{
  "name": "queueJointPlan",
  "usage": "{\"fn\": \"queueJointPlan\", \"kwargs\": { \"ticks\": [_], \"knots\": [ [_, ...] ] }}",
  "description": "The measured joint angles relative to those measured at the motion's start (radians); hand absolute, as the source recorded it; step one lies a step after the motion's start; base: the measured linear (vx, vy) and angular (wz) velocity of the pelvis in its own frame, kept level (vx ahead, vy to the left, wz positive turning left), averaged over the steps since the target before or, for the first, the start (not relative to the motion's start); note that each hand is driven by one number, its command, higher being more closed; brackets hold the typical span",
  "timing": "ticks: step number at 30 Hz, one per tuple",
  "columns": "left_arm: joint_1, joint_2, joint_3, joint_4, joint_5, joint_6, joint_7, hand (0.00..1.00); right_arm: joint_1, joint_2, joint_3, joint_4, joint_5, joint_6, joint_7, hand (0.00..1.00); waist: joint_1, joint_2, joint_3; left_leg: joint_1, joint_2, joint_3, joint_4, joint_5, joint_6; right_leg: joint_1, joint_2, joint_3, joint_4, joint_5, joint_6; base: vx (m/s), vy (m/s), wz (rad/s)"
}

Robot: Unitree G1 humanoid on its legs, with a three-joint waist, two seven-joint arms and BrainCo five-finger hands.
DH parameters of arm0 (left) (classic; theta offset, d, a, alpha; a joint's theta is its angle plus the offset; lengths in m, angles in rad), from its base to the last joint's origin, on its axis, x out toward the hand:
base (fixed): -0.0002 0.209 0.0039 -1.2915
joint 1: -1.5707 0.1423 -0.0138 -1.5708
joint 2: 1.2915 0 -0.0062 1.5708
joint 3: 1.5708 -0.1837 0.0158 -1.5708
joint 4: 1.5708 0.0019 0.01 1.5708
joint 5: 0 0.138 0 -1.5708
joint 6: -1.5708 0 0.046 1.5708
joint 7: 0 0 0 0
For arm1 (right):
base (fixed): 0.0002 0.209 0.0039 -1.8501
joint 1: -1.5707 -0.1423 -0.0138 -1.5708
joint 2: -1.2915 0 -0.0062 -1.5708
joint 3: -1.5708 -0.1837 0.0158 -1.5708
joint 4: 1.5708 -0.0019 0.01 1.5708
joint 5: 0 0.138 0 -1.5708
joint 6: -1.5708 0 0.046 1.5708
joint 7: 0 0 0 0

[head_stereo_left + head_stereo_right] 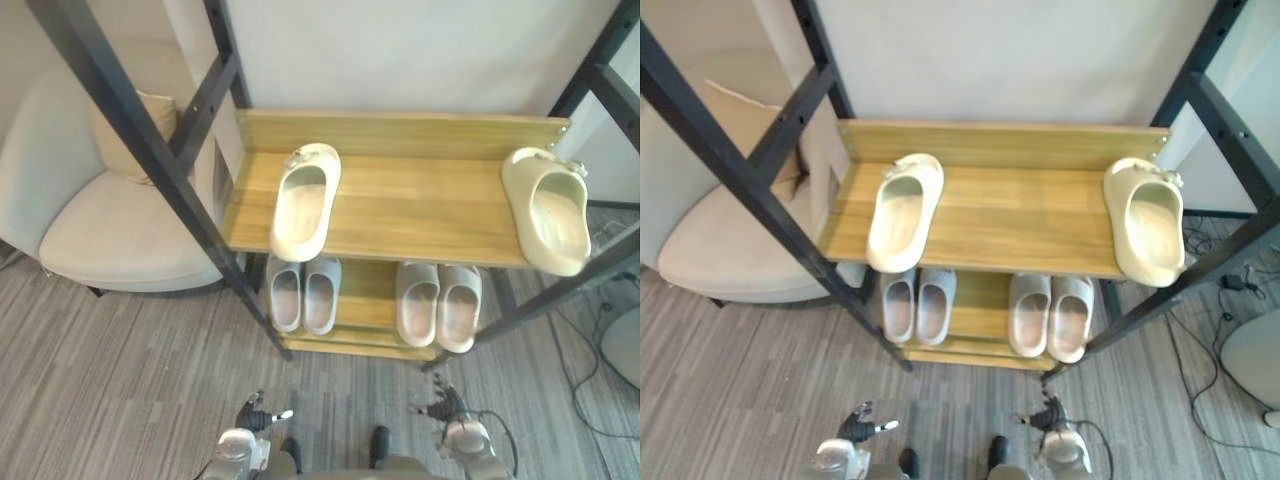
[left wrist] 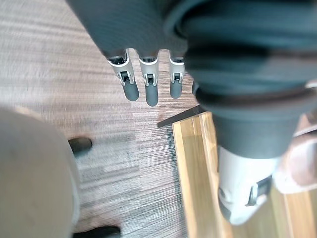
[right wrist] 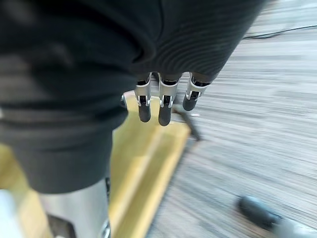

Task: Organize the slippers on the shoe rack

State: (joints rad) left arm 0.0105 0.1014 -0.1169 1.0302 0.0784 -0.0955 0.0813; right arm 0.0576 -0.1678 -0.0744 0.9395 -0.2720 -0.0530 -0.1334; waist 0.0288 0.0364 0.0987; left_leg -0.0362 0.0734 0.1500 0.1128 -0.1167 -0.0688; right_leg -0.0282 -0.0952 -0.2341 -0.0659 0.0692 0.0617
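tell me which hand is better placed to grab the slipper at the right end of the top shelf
Right, probably. The right hand, open and empty, is on the side of the right slipper; the left hand sits below the left slipper.

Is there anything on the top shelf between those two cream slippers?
Nothing: between the left slipper and the right slipper the top shelf is bare wood, as both eye views show.

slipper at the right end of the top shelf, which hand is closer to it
Right. The right hand hangs low, below and somewhat left of the slipper; the left hand is equally low but far across to the left.
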Motion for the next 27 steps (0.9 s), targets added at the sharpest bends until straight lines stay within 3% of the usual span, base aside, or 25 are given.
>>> {"fn": "queueJointPlan", "kwargs": {
  "ticks": [10, 16, 20, 27],
  "knots": [
    [-0.029, 0.005, -0.164, -0.001, 0.057, -0.005, -0.013, 0.00, 0.005, 0.002, -0.052, 0.064, 0.039, 0.017, -0.002, 0.00, -0.022, -0.013, -0.005, 0.049, -0.015, 0.002, -0.075, 0.036, 0.000, 0.016, 0.000, 0.025, -0.030, 0.025, -0.002, -0.09, -0.004, -0.06],
    [-0.038, 0.007, -0.375, -0.207, 0.036, -0.024, -0.046, 0.00, 0.010, 0.013, -0.080, 0.086, 0.048, 0.016, -0.002, 0.00, -0.028, -0.014, -0.025, 0.056, -0.026, -0.033, -0.096, 0.037, 0.002, 0.018, -0.007, 0.020, -0.030, 0.025, -0.002, -0.02, 0.004, 0.05],
    [-0.038, 0.020, -0.498, -0.455, -0.059, -0.046, -0.074, 0.00, 0.020, 0.014, -0.080, 0.101, 0.049, 0.014, -0.002, 0.00, -0.032, -0.004, -0.037, 0.057, -0.034, -0.067, -0.102, 0.046, 0.006, 0.027, -0.009, -0.001, -0.030, 0.019, 0.012, 0.07, 0.009, 0.16],
    [-0.073, 0.055, -0.512, -0.730, -0.220, -0.090, -0.080, 0.00, 0.005, 0.012, -0.073, 0.099, 0.049, 0.004, -0.004, 0.00, -0.038, -0.001, -0.045, 0.072, -0.041, -0.076, -0.129, 0.056, 0.018, 0.032, -0.010, -0.017, -0.026, 0.019, 0.009, 0.08, 0.012, 0.04]
  ]
}}
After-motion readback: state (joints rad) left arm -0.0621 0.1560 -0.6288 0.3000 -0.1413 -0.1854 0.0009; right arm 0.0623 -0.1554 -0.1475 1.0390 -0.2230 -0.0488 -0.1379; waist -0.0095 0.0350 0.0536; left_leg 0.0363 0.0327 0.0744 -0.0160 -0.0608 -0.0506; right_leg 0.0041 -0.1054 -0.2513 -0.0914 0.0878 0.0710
